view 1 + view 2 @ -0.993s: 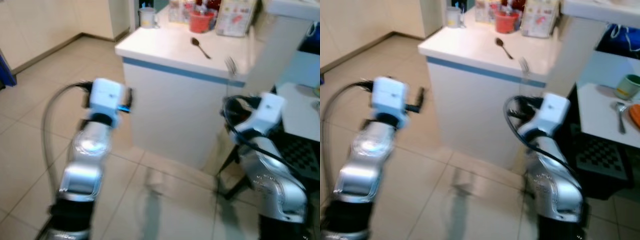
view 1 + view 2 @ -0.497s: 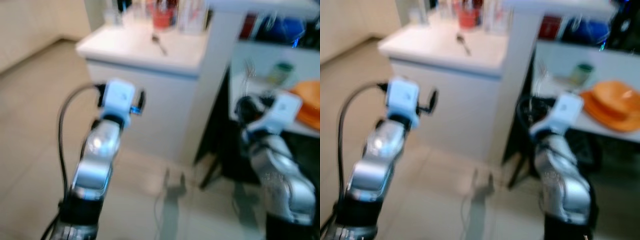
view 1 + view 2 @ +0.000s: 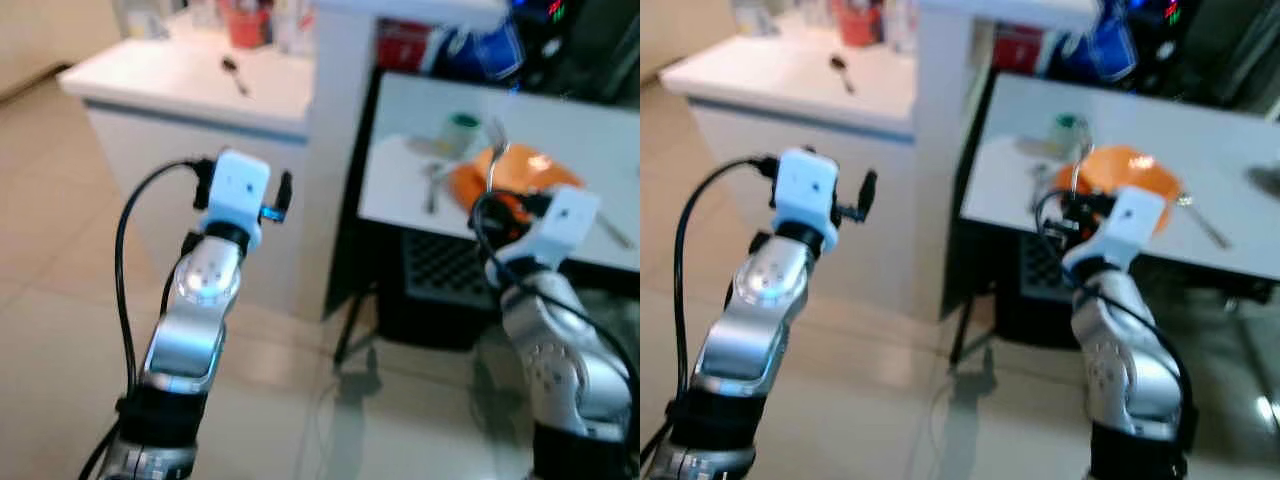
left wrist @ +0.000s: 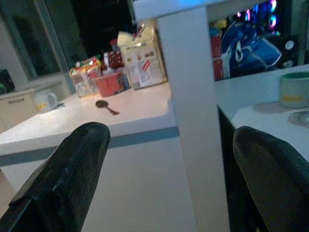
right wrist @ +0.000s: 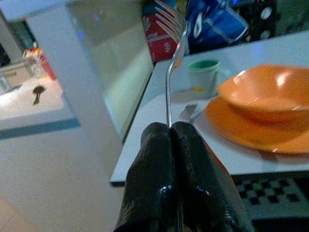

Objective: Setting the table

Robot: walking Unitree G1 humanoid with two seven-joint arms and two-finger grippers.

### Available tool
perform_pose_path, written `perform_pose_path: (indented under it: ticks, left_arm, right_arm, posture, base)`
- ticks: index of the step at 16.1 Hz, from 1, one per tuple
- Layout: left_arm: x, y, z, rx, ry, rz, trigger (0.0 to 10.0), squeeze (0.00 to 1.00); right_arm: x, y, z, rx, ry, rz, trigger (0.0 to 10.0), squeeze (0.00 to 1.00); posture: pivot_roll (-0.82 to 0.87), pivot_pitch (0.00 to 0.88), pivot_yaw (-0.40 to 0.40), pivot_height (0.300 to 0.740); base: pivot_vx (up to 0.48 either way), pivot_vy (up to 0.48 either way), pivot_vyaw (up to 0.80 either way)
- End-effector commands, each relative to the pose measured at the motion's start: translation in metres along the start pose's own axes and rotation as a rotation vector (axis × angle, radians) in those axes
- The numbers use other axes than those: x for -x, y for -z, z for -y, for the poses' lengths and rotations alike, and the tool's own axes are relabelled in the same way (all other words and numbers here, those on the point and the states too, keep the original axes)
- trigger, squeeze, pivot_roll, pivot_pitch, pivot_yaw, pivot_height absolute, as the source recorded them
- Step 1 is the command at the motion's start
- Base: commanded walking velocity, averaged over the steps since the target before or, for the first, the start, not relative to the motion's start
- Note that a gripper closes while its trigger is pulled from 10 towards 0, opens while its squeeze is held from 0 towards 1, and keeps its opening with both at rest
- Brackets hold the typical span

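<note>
My right gripper [image 5: 171, 129] is shut on the handle of a silver fork [image 5: 169, 67], tines up. It hovers just before the near edge of a white table [image 3: 580, 115]. On the table an orange bowl [image 5: 270, 92] rests on an orange plate [image 5: 241, 133], with a green-rimmed mug [image 5: 205, 75] and a spoon [image 5: 193, 111] beside them. My left gripper [image 4: 169, 159] is raised and open with nothing in it, facing the white counter [image 4: 120, 123]. A second spoon [image 4: 106, 106] lies on that counter.
A white pillar [image 3: 340, 150] stands between counter and table. A red cup [image 4: 108, 84], a carton [image 4: 142, 60] and a white mug [image 4: 46, 100] stand at the counter's back. A dark chequered rack [image 3: 440, 270] sits under the table. Another utensil [image 3: 1205, 225] lies further right on the table.
The camera has swung right: the counter slid to the left and the table with the orange dishes came into view. The fork stays in my right gripper.
</note>
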State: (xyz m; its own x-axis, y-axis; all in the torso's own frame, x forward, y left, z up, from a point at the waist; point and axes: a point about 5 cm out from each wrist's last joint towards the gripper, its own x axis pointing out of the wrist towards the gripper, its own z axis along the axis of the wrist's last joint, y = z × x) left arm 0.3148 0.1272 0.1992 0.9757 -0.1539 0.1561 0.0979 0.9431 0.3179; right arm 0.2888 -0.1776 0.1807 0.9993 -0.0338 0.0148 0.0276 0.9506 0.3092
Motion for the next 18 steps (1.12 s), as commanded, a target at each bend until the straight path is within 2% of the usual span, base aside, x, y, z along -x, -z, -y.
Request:
perform_pose_path:
  ticks: [1, 7, 9, 12, 14, 18]
  left_arm:
    - [0.001, 0.002, -0.007, -0.011, -0.031, -0.007, 10.0, 0.0]
    - [0.005, 0.003, -0.01, -0.032, -0.026, -0.017, 10.0, 0.0]
    - [0.013, 0.008, -0.009, -0.045, -0.026, -0.034, 10.0, 0.0]
    - [0.014, 0.008, -0.011, -0.035, -0.039, -0.031, 10.0, 0.0]
    - [0.015, 0.014, -0.009, -0.026, -0.032, -0.047, 10.0, 0.0]
    - [0.011, 0.01, -0.003, -0.02, -0.004, -0.033, 10.0, 0.0]
  right_arm:
    - [-0.001, -0.002, -0.009, -0.007, -0.029, 0.005, 10.0, 0.0]
    - [0.001, 0.002, -0.013, -0.044, -0.029, 0.008, 10.0, 0.0]
    - [0.004, 0.01, -0.014, -0.042, -0.038, -0.02, 10.0, 0.0]
    - [0.003, 0.008, -0.013, -0.043, -0.034, -0.008, 10.0, 0.0]
    - [0.007, 0.01, -0.012, -0.036, -0.018, -0.007, 10.0, 0.0]
    - [0.009, 0.008, -0.011, -0.042, -0.004, 0.007, 10.0, 0.0]
  posture:
    - [-0.05, 0.0, -0.043, 0.74]
    - [0.01, 0.0, -0.051, 0.74]
    - [0.03, 0.0, -0.065, 0.74]
    - [0.02, 0.0, -0.052, 0.74]
    - [-0.01, 0.0, -0.036, 0.74]
    - [-0.03, 0.0, -0.011, 0.74]
  base:
    - [0.0, -0.424, 0.0]
    - [0.0, -0.422, 0.0]
    - [0.0, -0.424, 0.0]
    - [0.0, -0.424, 0.0]
    - [0.0, -0.424, 0.0]
    - [0.0, -0.424, 0.0]
